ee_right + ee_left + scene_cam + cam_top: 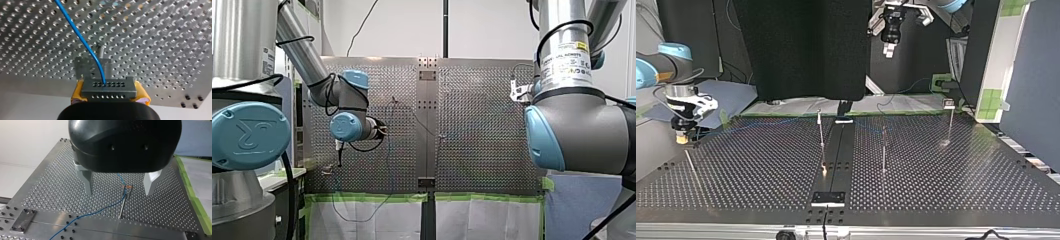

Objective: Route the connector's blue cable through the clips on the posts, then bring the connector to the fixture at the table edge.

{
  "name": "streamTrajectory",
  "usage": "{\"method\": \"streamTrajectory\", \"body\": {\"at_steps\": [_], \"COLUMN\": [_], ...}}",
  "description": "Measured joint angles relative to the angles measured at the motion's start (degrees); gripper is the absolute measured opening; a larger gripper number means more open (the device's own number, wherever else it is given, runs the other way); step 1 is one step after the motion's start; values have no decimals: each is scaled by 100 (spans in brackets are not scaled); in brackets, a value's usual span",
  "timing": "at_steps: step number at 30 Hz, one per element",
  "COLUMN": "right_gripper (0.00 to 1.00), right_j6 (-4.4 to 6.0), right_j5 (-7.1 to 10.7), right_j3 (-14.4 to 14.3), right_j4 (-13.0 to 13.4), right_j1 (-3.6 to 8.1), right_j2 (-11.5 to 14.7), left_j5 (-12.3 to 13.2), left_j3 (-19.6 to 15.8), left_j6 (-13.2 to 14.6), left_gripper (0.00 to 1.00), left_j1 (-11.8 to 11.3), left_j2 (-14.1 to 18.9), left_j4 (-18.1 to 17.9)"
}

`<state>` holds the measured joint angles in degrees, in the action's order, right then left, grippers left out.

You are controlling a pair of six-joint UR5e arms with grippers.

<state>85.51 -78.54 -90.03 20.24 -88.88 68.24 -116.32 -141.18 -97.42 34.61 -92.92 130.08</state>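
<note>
Right gripper [110,97]: yellow pads [78,93] clamped on the grey connector [109,87], near the table's [162,37] edge at the top view's left. Blue cable [85,45] leaves the connector's far face. Metal fixture [86,66] stands just beyond. Left gripper [119,193]: fingers spread, above a post [122,205] whose clip the cable meets.

Green tape [482,197] (along white sheets [487,221])

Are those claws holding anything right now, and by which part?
My right gripper clamps the grey connector by its two ends, between yellow pads. My left gripper is open and empty.
</note>
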Motion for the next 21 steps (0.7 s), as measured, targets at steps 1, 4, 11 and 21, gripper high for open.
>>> {"method": "streamTrajectory", "body": {"at_steps": [1,4,11,21], "right_gripper": [0,0,0,0], "right_j6": [-15,-67,-176,-166], "right_j5": [63,210,552,1052], "right_j3": [-29,-87,-115,-116], "right_j4": [17,54,71,230], "right_j1": [26,98,276,464], "right_j2": [-3,-21,-56,-176], "left_j5": [0,0,0,0], "left_j3": [0,1,2,3], "left_j6": [1,7,30,35], "left_gripper": [100,100,100,100], "left_j1": [0,1,-9,-9], "left_j2": [0,0,0,0], "left_j4": [7,21,39,65]}}
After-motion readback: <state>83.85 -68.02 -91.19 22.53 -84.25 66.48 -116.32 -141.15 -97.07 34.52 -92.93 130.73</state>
